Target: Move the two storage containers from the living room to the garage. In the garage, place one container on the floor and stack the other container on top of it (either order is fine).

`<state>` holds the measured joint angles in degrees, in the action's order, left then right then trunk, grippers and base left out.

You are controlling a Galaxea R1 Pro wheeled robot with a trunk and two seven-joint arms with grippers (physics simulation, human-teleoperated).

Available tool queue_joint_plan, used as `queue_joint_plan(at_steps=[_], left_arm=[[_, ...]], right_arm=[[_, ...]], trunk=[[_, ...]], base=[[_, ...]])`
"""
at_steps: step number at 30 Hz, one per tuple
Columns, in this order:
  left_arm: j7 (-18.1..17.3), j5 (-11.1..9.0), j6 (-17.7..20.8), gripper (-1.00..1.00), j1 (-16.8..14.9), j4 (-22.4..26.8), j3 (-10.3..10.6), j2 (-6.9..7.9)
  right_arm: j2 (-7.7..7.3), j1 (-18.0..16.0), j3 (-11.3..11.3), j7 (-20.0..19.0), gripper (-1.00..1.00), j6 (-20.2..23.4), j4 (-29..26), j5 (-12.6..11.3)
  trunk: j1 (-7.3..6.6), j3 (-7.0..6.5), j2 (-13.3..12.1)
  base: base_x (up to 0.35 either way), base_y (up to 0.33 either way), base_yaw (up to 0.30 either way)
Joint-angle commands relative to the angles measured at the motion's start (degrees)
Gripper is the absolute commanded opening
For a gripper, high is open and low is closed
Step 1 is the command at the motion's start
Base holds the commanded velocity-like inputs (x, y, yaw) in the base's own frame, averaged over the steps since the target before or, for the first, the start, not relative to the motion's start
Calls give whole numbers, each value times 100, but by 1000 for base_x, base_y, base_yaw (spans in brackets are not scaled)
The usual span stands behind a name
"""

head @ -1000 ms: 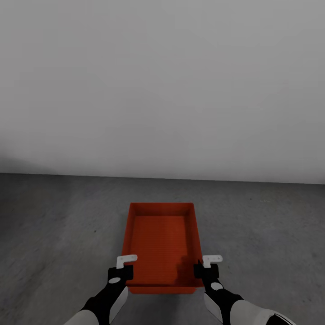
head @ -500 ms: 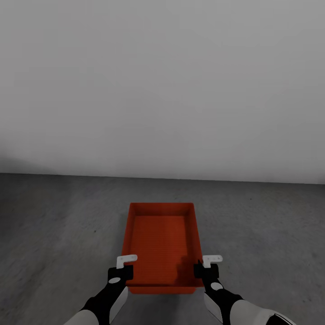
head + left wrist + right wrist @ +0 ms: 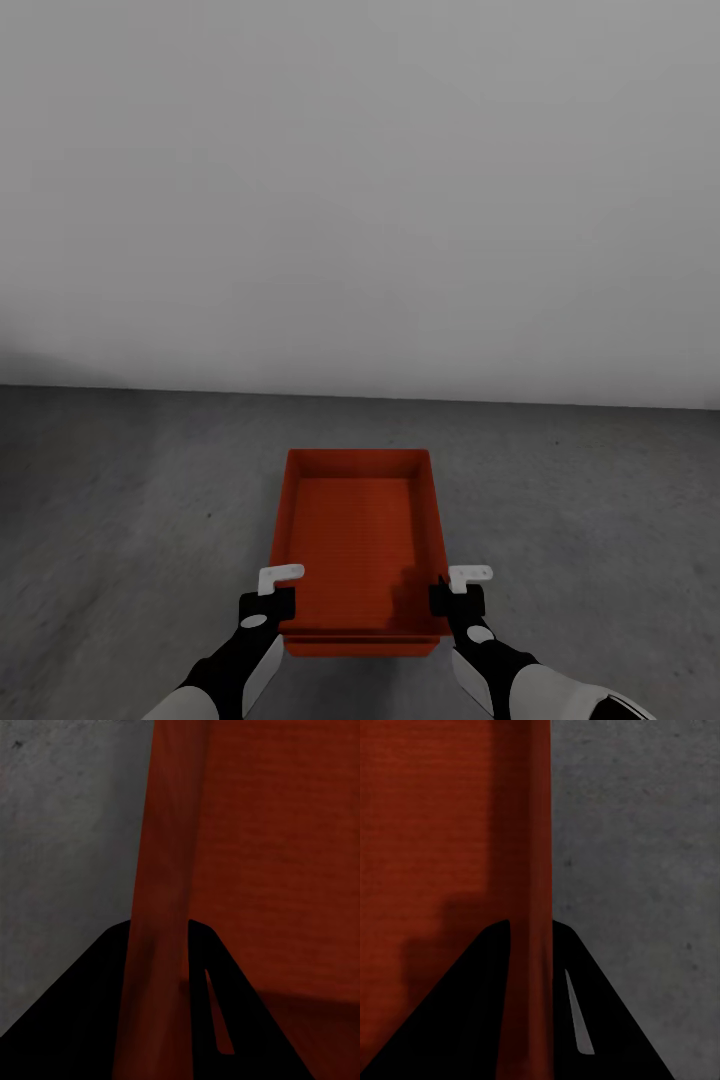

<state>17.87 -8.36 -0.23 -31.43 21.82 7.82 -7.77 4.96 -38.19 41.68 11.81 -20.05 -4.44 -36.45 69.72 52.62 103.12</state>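
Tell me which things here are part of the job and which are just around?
Part of the job:
- container, held at both side walls
- second container's edge, just under it
- floor
- left end effector
- right end effector

Just around:
- wall

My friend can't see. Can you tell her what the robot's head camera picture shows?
An orange-red box with no lid sits low over a dark grey floor, held on both long sides by the left gripper and right gripper. A second rim peeks out just beneath its near edge. A plain pale wall rises behind.
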Motion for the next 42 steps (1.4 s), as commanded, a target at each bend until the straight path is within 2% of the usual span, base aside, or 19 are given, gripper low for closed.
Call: queue_joint_plan(at_steps=[1, 42], left_arm=[[525, -61, -3, -100, -3, -2, -193, 215], [525, -61, 6, -100, -3, -18, -184, 215]], right_arm=[[-39, -5, -249, -3, -100, -52, -4, -46], [-39, -5, -249, -3, -100, -49, -4, -46]], trunk=[[-1, 4, 2], [-1, 4, 2]], base=[[7, 0, 0], [-9, 0, 0]])
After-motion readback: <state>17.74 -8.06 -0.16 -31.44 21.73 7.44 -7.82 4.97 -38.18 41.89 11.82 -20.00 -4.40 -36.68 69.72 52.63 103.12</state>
